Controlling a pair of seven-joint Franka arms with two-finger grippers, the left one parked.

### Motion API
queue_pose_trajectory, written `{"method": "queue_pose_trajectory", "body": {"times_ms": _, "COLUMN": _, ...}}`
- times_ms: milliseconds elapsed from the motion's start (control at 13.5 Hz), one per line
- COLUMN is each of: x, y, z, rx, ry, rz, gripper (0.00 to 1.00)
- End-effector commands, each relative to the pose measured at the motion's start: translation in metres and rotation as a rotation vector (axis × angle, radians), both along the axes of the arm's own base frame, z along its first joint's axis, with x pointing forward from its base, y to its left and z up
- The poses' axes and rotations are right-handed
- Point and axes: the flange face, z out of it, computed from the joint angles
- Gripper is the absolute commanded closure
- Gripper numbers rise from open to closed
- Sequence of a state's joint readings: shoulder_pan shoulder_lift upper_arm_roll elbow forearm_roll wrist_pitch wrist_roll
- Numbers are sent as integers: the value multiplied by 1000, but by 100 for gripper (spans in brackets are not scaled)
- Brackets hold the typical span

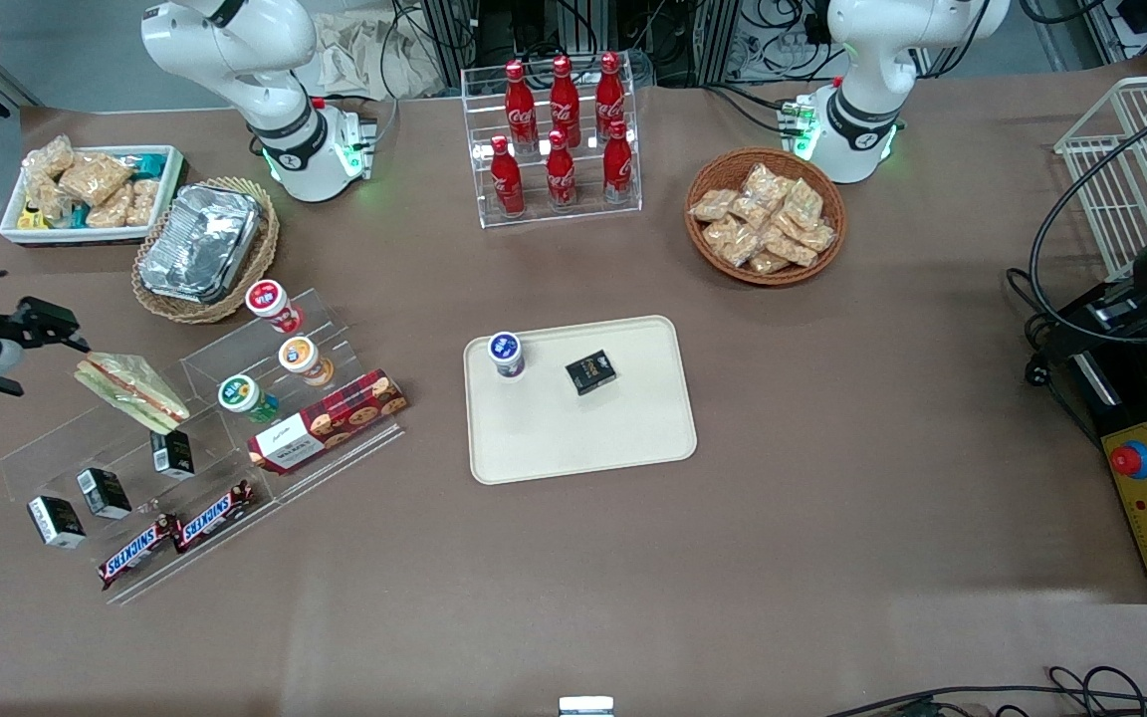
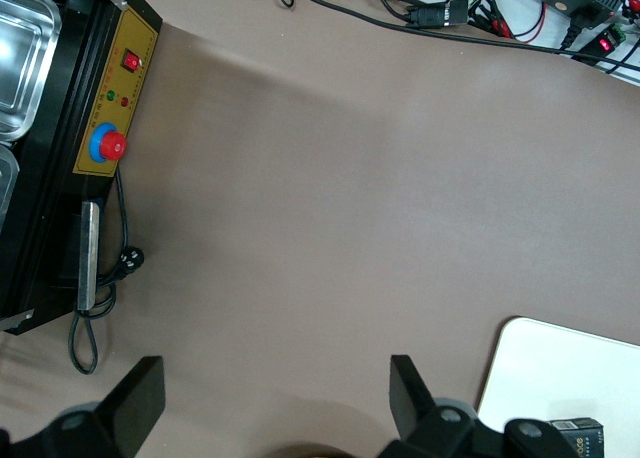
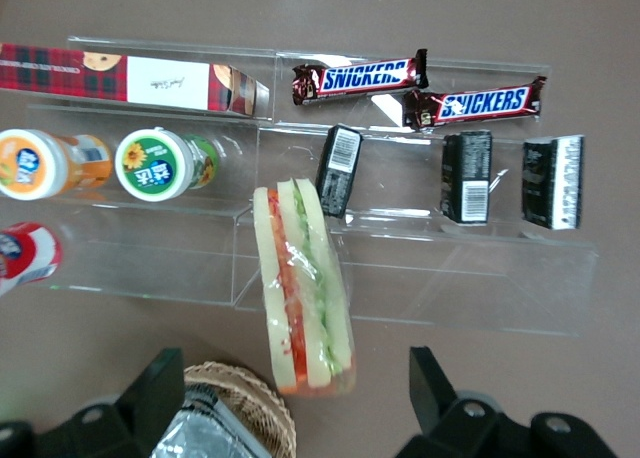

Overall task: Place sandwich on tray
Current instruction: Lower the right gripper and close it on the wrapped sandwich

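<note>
Front view shows the tray point(image 1: 583, 438) holding one small cup point(image 1: 506, 354) and one black box point(image 1: 590, 372). At about nine o'clock from it, toward the working arm's end, the sandwich point(image 1: 130, 390) lies on the clear stepped shelf point(image 1: 115, 453), which also carries three cups, three black boxes, two Snickers bars point(image 1: 175, 533) and one cookie box point(image 1: 327, 422). Six cola bottles point(image 1: 562, 129) fill a clear rack. The gripper point(image 3: 300, 418) hovers wide apart over the sandwich point(image 3: 302, 290); the wrist view shows its red and green layers.
</note>
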State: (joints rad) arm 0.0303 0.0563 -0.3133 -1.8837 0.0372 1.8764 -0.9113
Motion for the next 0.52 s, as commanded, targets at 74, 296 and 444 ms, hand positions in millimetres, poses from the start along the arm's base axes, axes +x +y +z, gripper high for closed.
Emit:
{"method": "queue_pose_trajectory", "body": {"times_ms": 74, "x": -1, "y": -1, "z": -45, "rx": -15, "ry": 21, "rz": 20, "gripper": 0}}
{"method": "queue_pose_trajectory", "body": {"times_ms": 296, "x": -9, "y": -1, "z": -80, "rx": -19, "ry": 12, "rz": 50, "gripper": 0}}
{"method": "queue_pose_trajectory", "body": {"times_ms": 444, "x": -6, "y": -2, "z": -99, "rx": -29, "ry": 3, "rz": 86, "gripper": 0}}
